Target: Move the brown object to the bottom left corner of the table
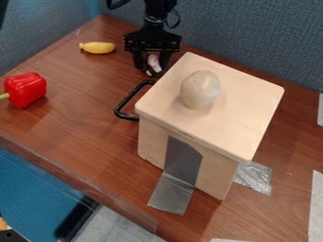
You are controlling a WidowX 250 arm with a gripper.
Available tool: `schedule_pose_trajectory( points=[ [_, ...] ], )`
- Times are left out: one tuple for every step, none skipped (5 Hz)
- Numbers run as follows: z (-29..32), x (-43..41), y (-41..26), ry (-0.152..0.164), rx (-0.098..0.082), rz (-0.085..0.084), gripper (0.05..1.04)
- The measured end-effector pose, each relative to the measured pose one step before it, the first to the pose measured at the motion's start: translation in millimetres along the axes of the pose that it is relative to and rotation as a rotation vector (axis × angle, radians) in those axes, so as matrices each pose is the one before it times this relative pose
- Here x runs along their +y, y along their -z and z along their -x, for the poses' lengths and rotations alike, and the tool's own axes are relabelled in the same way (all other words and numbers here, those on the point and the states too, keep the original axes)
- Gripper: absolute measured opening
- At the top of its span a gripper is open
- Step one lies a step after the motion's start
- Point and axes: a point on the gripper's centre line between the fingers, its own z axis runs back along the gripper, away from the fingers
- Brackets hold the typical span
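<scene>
Your gripper [152, 66] near the pale box [246, 99], fingers released, small whitish object [154, 62] between them, your beige rounded object [200, 89] atop the box.

We list: one arm [157, 6], matt black; one black hand [151, 71], with a broad crosspiece [152, 43], notched at its edges; above the hand, a narrow jointed neck [155, 20]; item, thin black cables [179, 20], looped, above the hand.

Rounded beige-brown object [200, 89] atop the wooden box [255, 97]
</scene>
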Motion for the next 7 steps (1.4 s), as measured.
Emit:
schedule_pose_trajectory(
  points=[
    [4.5,4.91,-2.98,-0.0419,0.0038,0.0123,0.415],
    [0.93,8.98,-10.22,0.0122,0.0181,0.0094,0.294],
    [0.64,2.51,-31.73,0.0689,-0.0132,0.0256,0.26],
    [21.69,6.22,-28.63,0.0719,0.0058,0.0036,0.255],
    [37.98,5.35,-10.7,0.0536,0.0387,0.0057,0.255],
    [37.81,11.14,-2.83,0.0292,0.0247,-0.0031,0.255],
    [38.62,6.89,5.61,0.0396,0.0396,-0.046,0.255]
  ],
)
